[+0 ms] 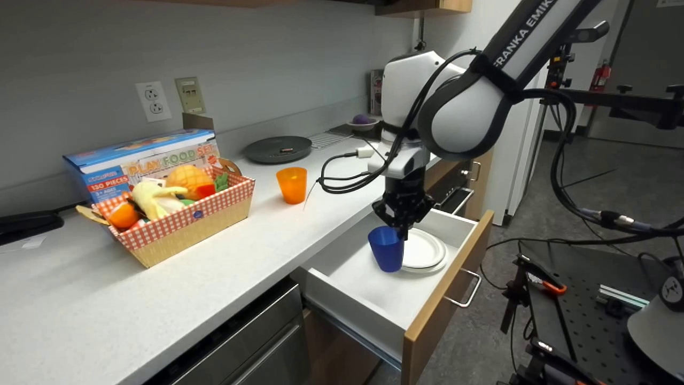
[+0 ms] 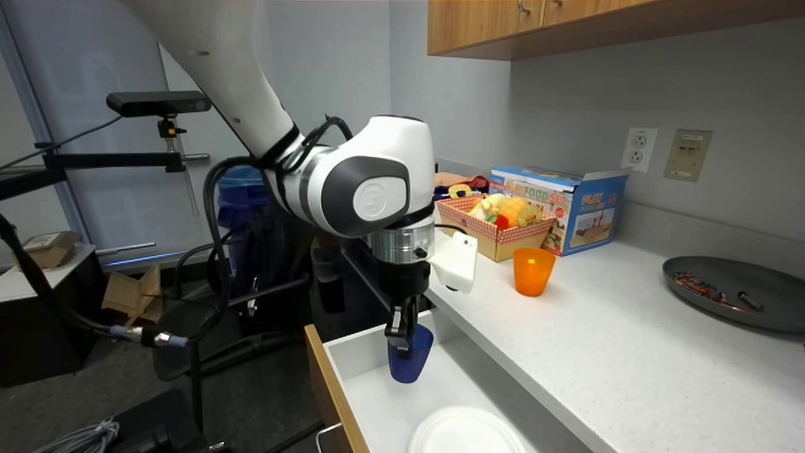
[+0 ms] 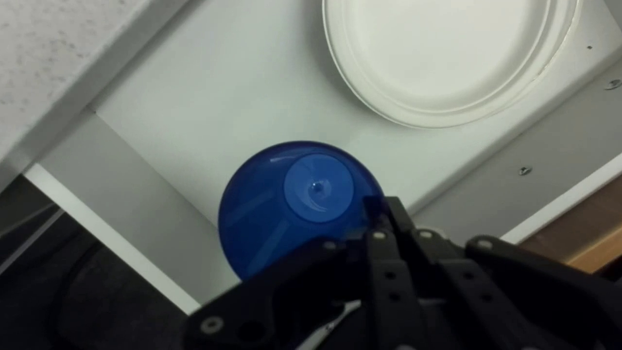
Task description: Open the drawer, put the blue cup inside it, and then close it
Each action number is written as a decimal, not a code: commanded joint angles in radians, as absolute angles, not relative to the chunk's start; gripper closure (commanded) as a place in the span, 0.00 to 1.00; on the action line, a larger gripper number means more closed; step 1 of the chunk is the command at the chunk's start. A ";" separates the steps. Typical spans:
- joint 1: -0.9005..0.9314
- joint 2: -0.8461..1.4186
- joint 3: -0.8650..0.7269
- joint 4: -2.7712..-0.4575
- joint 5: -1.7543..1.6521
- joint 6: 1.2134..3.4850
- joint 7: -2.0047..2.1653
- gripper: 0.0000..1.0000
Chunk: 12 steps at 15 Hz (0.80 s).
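By the table's (image 1: 224, 278) back edge, a box (image 1: 152, 158) reads "PLAY FOOD SET", "130 PIECES". Past the front edge, my pincer (image 3: 388, 211) grips the blue cup's (image 1: 385, 252) rim over the open drawer (image 1: 433, 322), with bare room toward white plates (image 3: 440, 53).

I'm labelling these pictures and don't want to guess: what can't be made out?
Part of the blue cup: hidden by the gripper in the wrist view.
Black object: cut off by the left edge in an exterior view.
Small items on the dark pan: too small and blurred to name in both exterior views.
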<state>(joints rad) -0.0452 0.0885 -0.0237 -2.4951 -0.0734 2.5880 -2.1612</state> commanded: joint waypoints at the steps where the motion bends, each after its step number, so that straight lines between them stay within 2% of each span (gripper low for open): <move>1: -0.050 0.205 -0.015 -2.456 -0.084 2.678 -2.124 0.99; 8: -0.072 0.290 0.002 -2.423 -0.090 2.795 -2.053 0.99; 9: -0.073 0.294 0.003 -2.421 -0.092 2.804 -2.044 0.88; 10: -0.074 0.296 0.002 -2.419 -0.097 2.806 -2.035 0.69; 12: -0.075 0.300 0.000 -2.419 -0.105 2.819 -2.020 0.54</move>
